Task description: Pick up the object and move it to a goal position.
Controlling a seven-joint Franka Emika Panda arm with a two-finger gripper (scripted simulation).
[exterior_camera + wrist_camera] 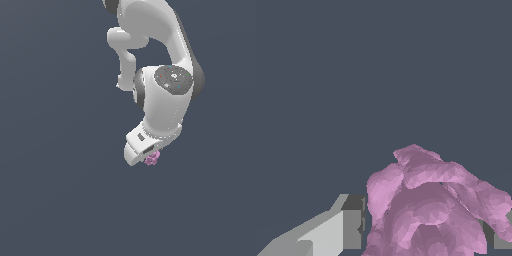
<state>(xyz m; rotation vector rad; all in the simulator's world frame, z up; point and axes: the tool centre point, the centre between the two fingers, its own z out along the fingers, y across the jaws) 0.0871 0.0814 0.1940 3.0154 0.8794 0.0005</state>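
Observation:
The object [152,158] is a tiny pink-purple knobbly lump at the tip of my white gripper [146,155] in the exterior view. In the wrist view the object [426,200] fills the space between my gripper's [428,232] two fingers. One grey finger [352,222] presses against its side. The other finger [502,239] is mostly hidden behind the lump. The jaws stand closed against the object on both sides. Whether the object rests on the floor or hangs above it cannot be told.
The white arm [165,95] bends down from the exterior view's top. A plain dark grey-blue floor [55,190] lies all around, with no other objects and no goal marker in view.

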